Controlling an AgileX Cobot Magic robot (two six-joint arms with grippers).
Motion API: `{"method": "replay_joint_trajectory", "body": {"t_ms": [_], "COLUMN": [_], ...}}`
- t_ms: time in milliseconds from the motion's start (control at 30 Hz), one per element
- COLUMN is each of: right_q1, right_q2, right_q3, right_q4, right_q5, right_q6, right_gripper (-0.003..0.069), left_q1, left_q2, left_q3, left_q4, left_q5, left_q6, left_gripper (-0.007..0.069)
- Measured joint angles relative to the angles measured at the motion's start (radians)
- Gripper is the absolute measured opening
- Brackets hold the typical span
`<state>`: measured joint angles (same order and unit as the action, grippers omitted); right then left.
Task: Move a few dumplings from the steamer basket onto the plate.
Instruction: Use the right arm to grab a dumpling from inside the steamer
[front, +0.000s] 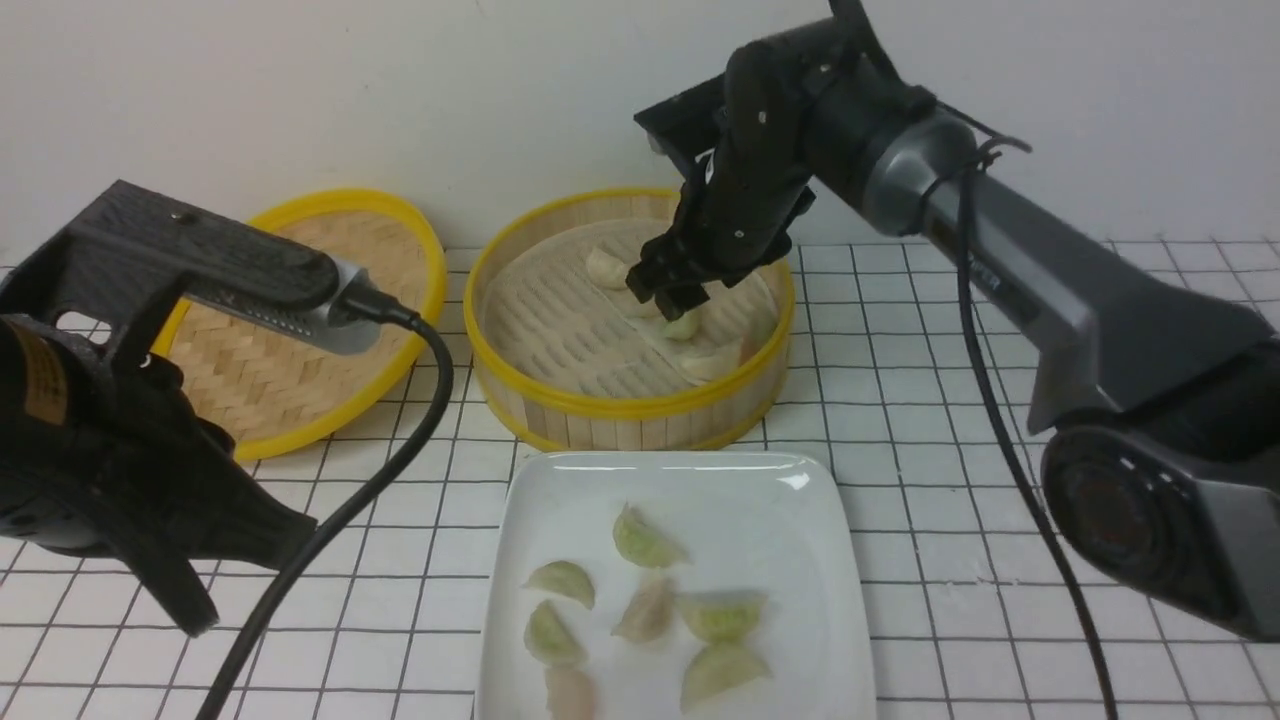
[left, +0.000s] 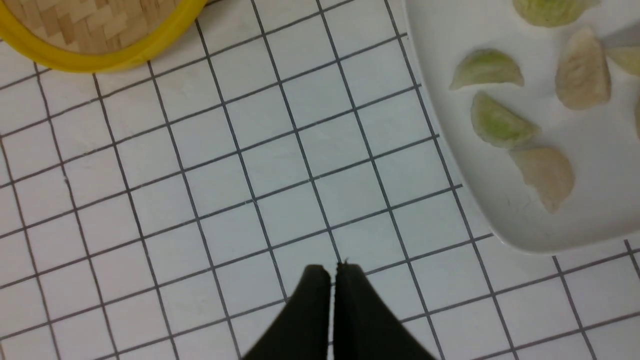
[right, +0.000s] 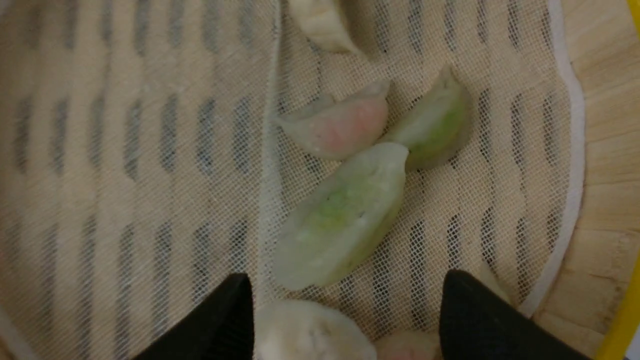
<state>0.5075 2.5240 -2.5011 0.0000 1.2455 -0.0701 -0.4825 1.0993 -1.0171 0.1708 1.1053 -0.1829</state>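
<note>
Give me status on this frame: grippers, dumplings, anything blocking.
Right gripper open, empty, low over a green dumpling in steamer basket. Left gripper shut, empty, beside plate. Several dumplings plated. Nothing blocking.

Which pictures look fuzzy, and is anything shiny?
Front view: mostly clear, with white glare on the plate at its far corner. Left wrist view: the tiles are crisp, and the left gripper is just a black shape. Right wrist view: the fuzziest; the liner smears, and the dumplings look soft, most of all those nearest the right gripper.
</note>
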Motion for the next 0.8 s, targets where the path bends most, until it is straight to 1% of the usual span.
{"method": "replay_joint_trajectory", "body": {"t_ms": [200, 300, 367, 533, 667, 733, 800], "right_q1": [0.0, 0.001, 0.006, 0.022, 0.024, 0.024, 0.026], "right_q2": [0.007, -0.002, -0.016, -0.03, -0.03, -0.027, -0.022], "right_q3": [0.014, 0.046, 0.106, 0.146, 0.146, 0.146, 0.146], "right_q4": [0.015, 0.021, 0.022, -0.023, -0.03, -0.043, -0.071], "right_q5": [0.005, 0.005, 0.005, -0.014, -0.014, -0.014, -0.017], "right_q6": [0.032, 0.043, 0.047, 0.045, 0.042, 0.036, 0.032], "right_gripper": [0.0453, 0.0453, 0.0453, 0.0454, 0.0451, 0.0422, 0.0367], "left_q1": [0.0, 0.0, 0.0, 0.0, 0.0, 0.0, 0.0], "left_q2": [0.0, 0.0, 0.0, 0.0, 0.0, 0.0, 0.0], "left_q3": [0.0, 0.0, 0.0, 0.0, 0.0, 0.0, 0.0], "left_q4": [0.001, 0.001, 0.001, 0.005, 0.015, 0.019, 0.019], "left_q5": [0.015, 0.021, 0.036, 0.044, 0.044, 0.041, 0.039], "left_q6": [0.0, 0.0, 0.0, 0.002, 0.009, 0.01, 0.01], "left_gripper": [-0.0006, -0.0006, -0.0006, -0.0006, -0.0006, -0.0006, -0.0006]}}
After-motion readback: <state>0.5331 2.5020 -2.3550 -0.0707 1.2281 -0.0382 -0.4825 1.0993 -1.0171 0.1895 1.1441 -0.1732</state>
